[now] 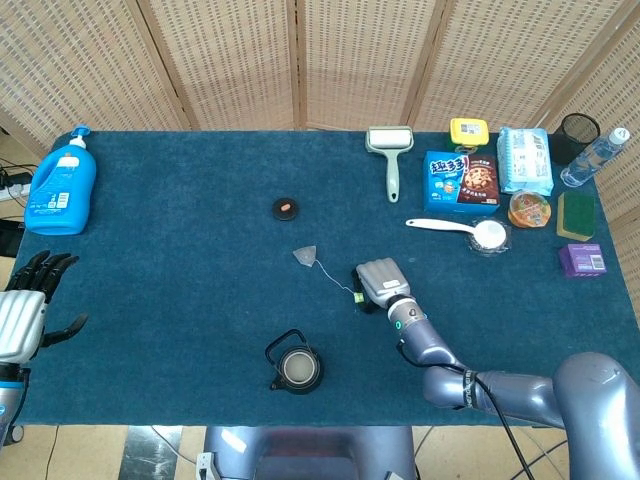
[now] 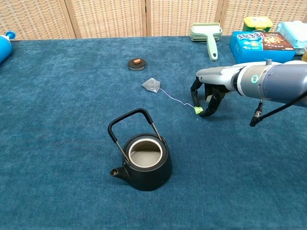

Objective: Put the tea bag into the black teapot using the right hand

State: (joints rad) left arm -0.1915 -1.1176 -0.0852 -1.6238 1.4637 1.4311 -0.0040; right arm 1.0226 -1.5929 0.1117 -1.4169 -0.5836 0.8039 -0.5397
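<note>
A blue-carpeted table (image 1: 180, 260) before woven wicker screens (image 1: 230, 60), crowded along its far edge with household goods. The robot's right hand (image 2: 207, 98) hangs palm-down with its fingertips (image 2: 205, 113) curled to the cloth around the small green tag (image 2: 197, 110) at the end of the tea bag's string (image 2: 175, 99); whether the tag is actually pinched or merely touched cannot be told from either view. The tea bag (image 2: 152, 85) itself lies flat on the cloth, up and to the left of the hand, between the loose teapot lid (image 2: 136, 63) and the black teapot (image 2: 144, 160), which stands open near the front edge with its wire handle (image 2: 129, 125) raised. The left hand (image 1: 25, 310) hovers above the table's left edge, fingers spread, holding nothing.

The risk lies in the thin hold. A tag caught only by the fingertips could slip free as the hand lifts (the bag would drop back to the cloth). Lifted by the string, the bag will likely swing, and could miss the narrow mouth or snag on the upright handle. A low pass might also knock the pot.
</note>
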